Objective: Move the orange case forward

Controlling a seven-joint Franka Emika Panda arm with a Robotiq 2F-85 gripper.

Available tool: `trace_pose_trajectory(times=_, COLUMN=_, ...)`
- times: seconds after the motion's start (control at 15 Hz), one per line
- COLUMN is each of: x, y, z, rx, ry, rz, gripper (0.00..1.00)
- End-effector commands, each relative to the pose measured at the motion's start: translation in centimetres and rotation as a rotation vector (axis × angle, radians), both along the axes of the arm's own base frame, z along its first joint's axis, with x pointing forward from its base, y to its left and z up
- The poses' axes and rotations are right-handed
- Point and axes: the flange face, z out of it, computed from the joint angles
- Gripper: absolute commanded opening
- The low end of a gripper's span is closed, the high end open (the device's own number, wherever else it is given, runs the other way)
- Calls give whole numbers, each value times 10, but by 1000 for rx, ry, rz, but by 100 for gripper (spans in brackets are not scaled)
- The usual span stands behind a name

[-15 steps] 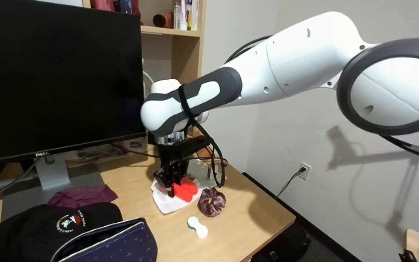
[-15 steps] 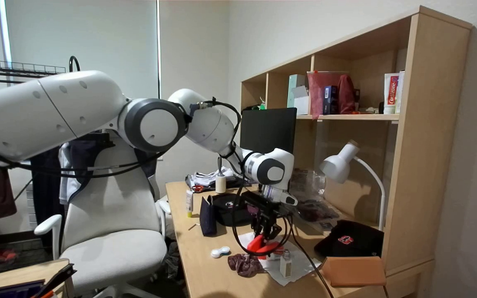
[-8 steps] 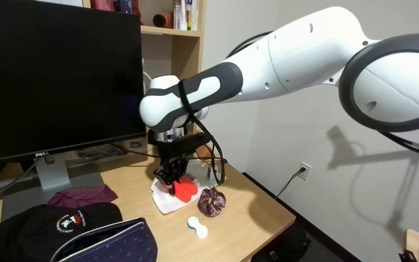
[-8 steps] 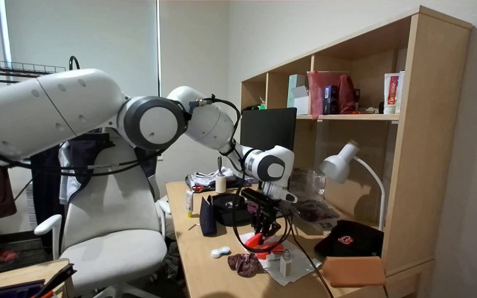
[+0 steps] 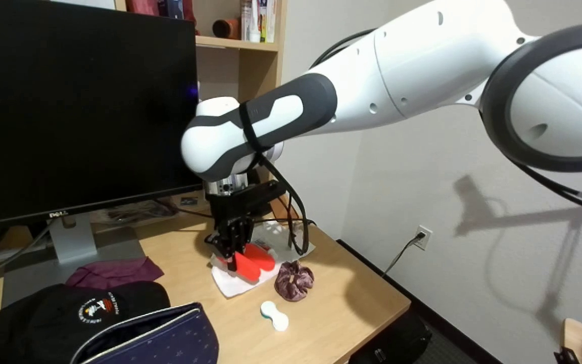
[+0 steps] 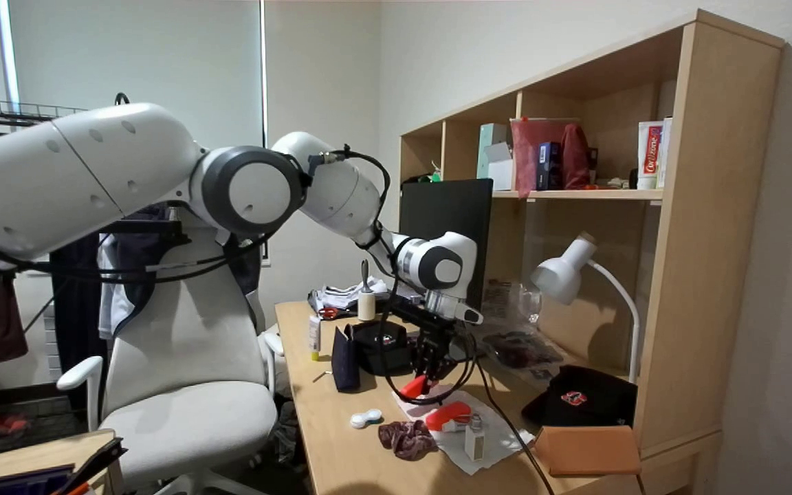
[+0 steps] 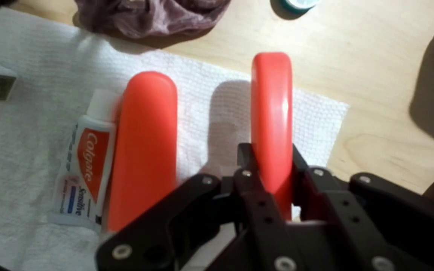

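Observation:
The orange case [image 7: 271, 94], a red-orange oblong thing, stands on its narrow edge between the fingers of my gripper [image 7: 272, 154]. It also shows under the gripper in both exterior views [image 5: 246, 268] [image 6: 414, 387]. The fingers touch both its sides. Its shadow falls apart from it on the white paper towel [image 7: 318, 120], so it is held a little above the towel. A second red-orange oblong piece [image 7: 147, 143] lies on the towel beside it; it shows in both exterior views [image 5: 260, 257] [image 6: 448, 415]. The rear end of the held case is hidden by the gripper.
A toothpaste tube [image 7: 89, 165] lies beside the second red piece. A purple scrunchie [image 5: 294, 281] and a white lens case [image 5: 274, 316] lie in front of the towel. A small bottle [image 6: 474, 440] stands on the towel. A monitor [image 5: 84, 111] and a cap [image 5: 94, 308] are near.
My gripper has moved up and, in both exterior views, to the left, with the orange case in it. The gap to the second red piece has widened, and that piece has stayed on the towel.

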Motion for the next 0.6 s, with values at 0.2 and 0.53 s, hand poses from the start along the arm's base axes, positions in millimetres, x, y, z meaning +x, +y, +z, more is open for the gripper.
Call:
trace_pose_trajectory(times=0.2, x=-48, y=17, z=-9, rx=-28, ry=57, rz=43, gripper=12)
trace_pose_trajectory(times=0.53, x=-78, y=7, z=-1, rx=-18, ry=6, rz=26, gripper=12)
